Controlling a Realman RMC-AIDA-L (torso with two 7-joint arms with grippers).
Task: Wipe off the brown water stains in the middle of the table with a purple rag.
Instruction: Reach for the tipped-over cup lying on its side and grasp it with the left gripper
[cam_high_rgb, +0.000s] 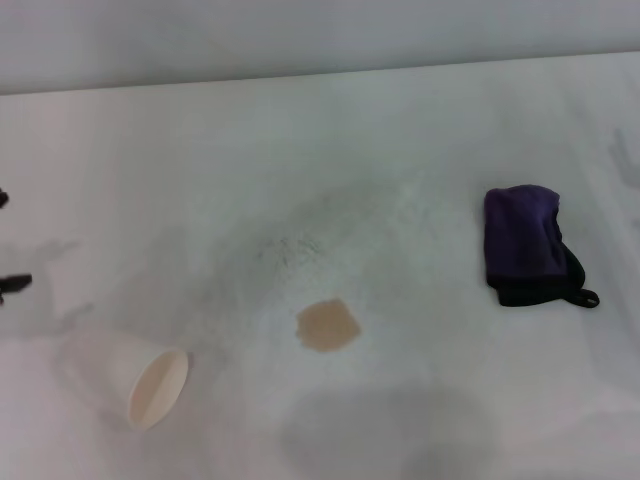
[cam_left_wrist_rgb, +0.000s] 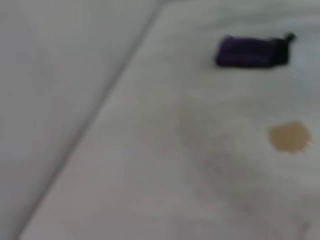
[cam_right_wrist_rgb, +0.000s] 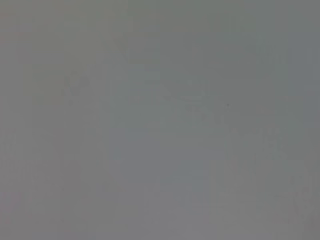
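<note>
Take the brown water stains (cam_high_rgb: 328, 325) as your clock centre on the table (cam_high_rgb: 420, 130): the purple rag (cam_high_rgb: 524, 245) lies at about two o'clock, well apart. A tipped paper cup (cam_high_rgb: 145, 382) sits near eight o'clock. The left gripper (cam_high_rgb: 8, 240) barely shows at nine o'clock, far from the rag; its fingers are open.
</note>
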